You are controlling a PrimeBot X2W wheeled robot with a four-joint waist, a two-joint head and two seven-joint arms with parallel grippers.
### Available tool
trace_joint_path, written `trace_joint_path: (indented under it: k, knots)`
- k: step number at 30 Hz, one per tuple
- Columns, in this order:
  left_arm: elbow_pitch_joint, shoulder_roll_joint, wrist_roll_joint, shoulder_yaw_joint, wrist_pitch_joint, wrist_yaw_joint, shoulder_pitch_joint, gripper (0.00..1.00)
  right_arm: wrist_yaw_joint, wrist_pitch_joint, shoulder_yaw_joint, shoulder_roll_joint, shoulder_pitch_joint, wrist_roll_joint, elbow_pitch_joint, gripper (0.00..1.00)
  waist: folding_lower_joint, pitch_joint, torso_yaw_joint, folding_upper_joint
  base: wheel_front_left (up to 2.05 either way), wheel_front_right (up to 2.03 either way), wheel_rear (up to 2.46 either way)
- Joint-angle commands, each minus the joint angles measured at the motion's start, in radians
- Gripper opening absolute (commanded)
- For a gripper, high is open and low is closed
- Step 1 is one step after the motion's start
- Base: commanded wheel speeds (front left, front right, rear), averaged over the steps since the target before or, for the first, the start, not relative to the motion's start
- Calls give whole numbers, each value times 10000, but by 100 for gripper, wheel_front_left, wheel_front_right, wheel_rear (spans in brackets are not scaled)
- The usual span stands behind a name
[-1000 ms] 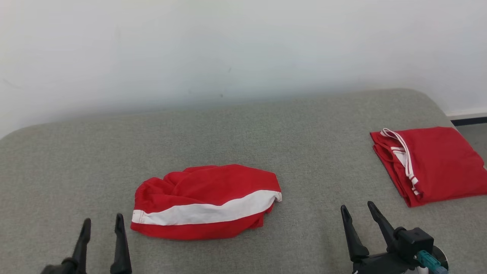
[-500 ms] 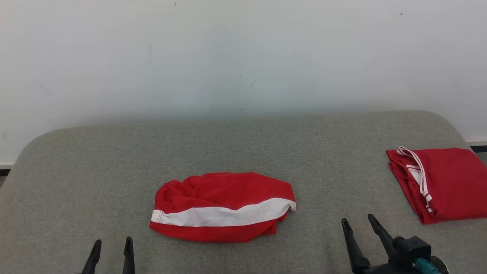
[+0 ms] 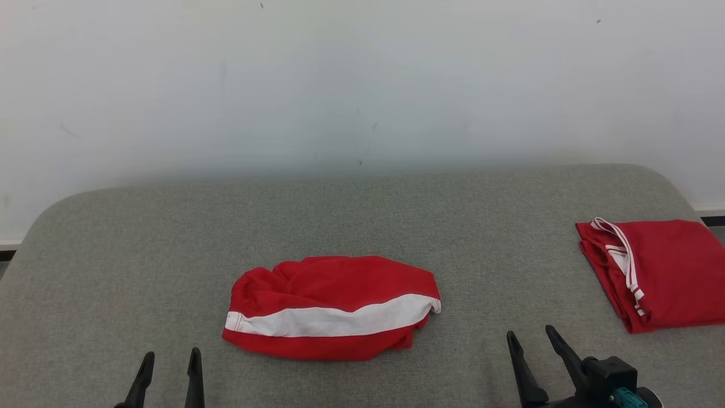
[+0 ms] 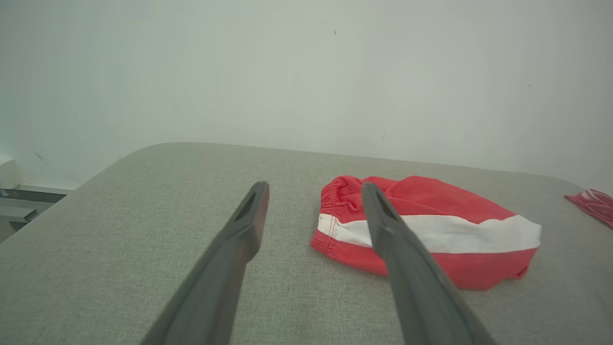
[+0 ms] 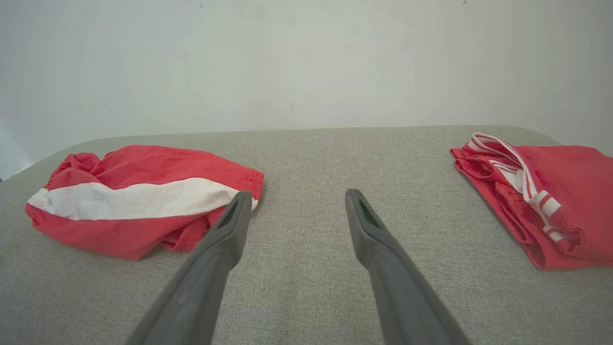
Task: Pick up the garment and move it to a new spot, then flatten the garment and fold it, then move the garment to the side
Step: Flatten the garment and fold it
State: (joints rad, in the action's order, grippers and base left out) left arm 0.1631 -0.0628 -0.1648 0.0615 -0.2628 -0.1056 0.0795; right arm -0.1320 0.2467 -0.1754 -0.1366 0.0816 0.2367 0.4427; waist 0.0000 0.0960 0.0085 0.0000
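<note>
**Both tools spread and empty, short of the crumpled garment**

Compared with a second ago, whole head view shifted: more wall (image 3: 362, 85) at top of frame, grey table (image 3: 362, 215) lower. A camera move, not a move of the cloth. Over the last half second, scene steady; right tool (image 3: 530, 331) a touch lower in the frame, left tool (image 3: 171, 352) much as before at lower left. Judged from that: head settled on the work, pick-up not yet begun, first step of the task ahead.

Crumpled garment (image 3: 331, 309) at lower centre of head view: red with a broad white band, bunched, lying on the table between the two tools and apart from both. Folded garment (image 3: 662, 272), red with white trim, at right edge of frame, well apart from the other.

Left tool: fingers parted wide, nothing between them, nothing touched. In left wrist view, gathered waistband end of the crumpled garment right of centre, partly behind the right finger.

Right tool: likewise parted and empty, above bare table. In right wrist view, hem end of the crumpled garment at centre left, behind the left fingertip; folded garment at far right.

Probably needed next: a reach forward to the bunched cloth.
</note>
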Motion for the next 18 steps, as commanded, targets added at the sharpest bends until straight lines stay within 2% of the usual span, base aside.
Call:
trace_joint_path:
  k: [1,11,18]
  knots:
    - [12,21,104,40,-20,0,-132,100,30,35,-30,34,47,31,21,100,0,-9,2,0,0,0,0]
    - [300,97,217,-88,-20,-56,-156,100,30,-3,-230,-14,211,86,104,100,0,-105,-6,0,0,0,0]
    - [2318,37,252,-723,243,-107,-1596,100,30,-226,-647,-33,664,29,213,100,0,-476,-52,0,0,0,0]
